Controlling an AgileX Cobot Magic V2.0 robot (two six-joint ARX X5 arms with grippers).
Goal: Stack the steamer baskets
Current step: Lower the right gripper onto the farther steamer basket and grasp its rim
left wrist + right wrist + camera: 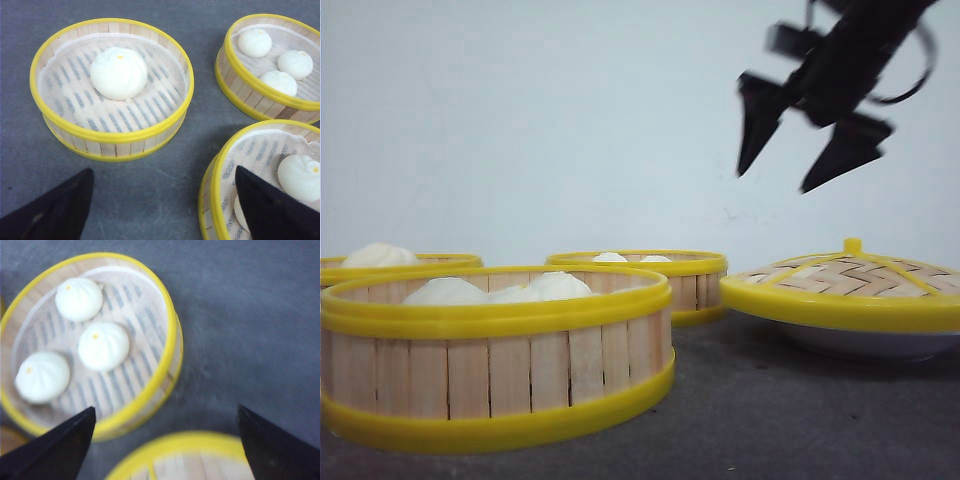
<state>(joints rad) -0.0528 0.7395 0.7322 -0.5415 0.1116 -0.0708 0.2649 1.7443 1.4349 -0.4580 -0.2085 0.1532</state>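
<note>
Yellow-banded round slatted wooden steamer baskets (495, 355) sit apart on the grey worktop (770, 420) holding white buns (118, 73), and with both our right claw (810, 140) and left claw (160, 205) released, we risk clipping a rim and tipping buns.

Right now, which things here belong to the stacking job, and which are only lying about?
For the job: near basket, left basket, back basket, lid, open right gripper.
Lying about: dish, buns.
</note>
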